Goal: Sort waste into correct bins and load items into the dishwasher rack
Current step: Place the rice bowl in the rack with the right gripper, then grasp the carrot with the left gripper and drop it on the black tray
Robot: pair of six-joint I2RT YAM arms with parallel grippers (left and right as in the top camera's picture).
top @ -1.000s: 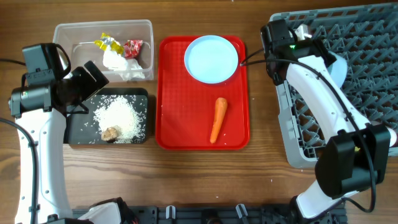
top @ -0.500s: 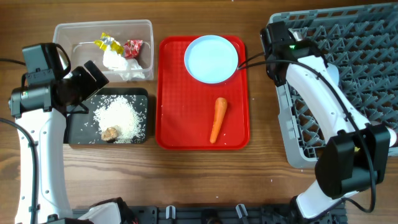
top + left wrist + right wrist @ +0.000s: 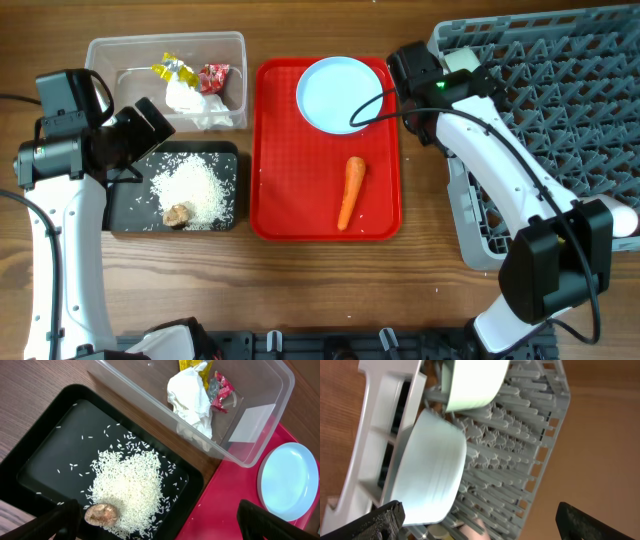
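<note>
Overhead view has my right gripper, jaws spread and empty, hanging over the left edge of the large grey plastic dishwasher rack. I judge loading a plate is the step in hand. Next my left gripper reaches for the carrot on the flat red serving tray. My left gripper gapes empty too.

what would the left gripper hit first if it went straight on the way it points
Most likely the rice in the black tray, just right of the brown lump: the open left gripper points down at that spot. Depth is unclear from this view.
</note>
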